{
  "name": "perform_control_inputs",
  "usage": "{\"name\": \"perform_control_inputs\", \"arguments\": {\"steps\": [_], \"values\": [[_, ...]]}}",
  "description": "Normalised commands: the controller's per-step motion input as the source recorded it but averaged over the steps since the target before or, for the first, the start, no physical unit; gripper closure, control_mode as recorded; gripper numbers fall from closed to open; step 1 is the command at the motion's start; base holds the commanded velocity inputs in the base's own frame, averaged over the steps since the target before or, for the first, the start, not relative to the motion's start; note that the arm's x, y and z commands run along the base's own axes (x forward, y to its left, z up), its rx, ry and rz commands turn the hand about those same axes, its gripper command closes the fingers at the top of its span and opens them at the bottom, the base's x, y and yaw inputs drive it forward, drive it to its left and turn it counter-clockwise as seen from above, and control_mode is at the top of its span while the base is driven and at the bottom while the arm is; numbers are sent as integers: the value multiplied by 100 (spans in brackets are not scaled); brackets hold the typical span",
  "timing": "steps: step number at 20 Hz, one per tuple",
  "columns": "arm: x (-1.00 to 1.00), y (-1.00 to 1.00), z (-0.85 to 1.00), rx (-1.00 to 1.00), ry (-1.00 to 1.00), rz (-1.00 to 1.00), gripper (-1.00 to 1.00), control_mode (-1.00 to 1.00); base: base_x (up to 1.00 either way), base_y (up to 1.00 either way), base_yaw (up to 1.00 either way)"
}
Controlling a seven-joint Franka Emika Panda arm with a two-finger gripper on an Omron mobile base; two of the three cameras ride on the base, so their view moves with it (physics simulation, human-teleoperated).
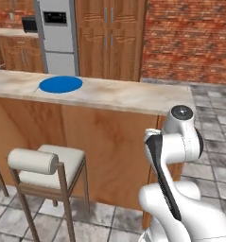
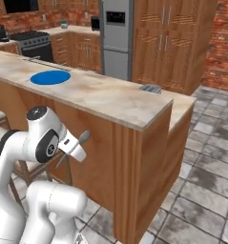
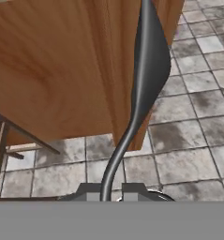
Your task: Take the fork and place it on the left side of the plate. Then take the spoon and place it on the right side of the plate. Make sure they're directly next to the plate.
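In the left base view, the flat round bright blue plate (image 1: 60,84) lies on the pale marbled counter top (image 1: 114,94) of a wooden kitchen island, toward its left end. A cushioned wooden stool (image 1: 46,166) stands on the grey tiled floor just in front of the island's near face. The white arm (image 1: 173,156) is folded low at the right, below the level of the counter; the hand itself cannot be made out here.

In the right base view, the blue plate (image 2: 50,77) sits on the far left part of the counter top (image 2: 110,100), well apart from the arm. A small grey ribbed object (image 2: 151,88) lies near the far right edge of the counter; what it is cannot be told. The gripper (image 2: 76,148) hangs in front of the island's wooden side, below the counter edge, pinched on the slim grey metal spoon (image 2: 80,141), whose rounded bowl points up and to the right.

In the hand view, the two dark finger tips (image 3: 91,191) are drawn close together around the spoon's (image 3: 144,84) thin handle. The handle curves up from between them to the oval bowl, seen edge-on against the wooden panel and the tiled floor.
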Motion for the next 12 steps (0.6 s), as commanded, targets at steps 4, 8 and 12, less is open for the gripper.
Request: {"name": "perform_control_inputs", "arguments": {"steps": [4,8,12], "values": [[0,0,0,0,0,0,100,100,28,49,-14],[0,0,0,0,0,0,100,100,36,49,-11],[0,0,0,0,0,0,100,100,44,54,-12]]}}
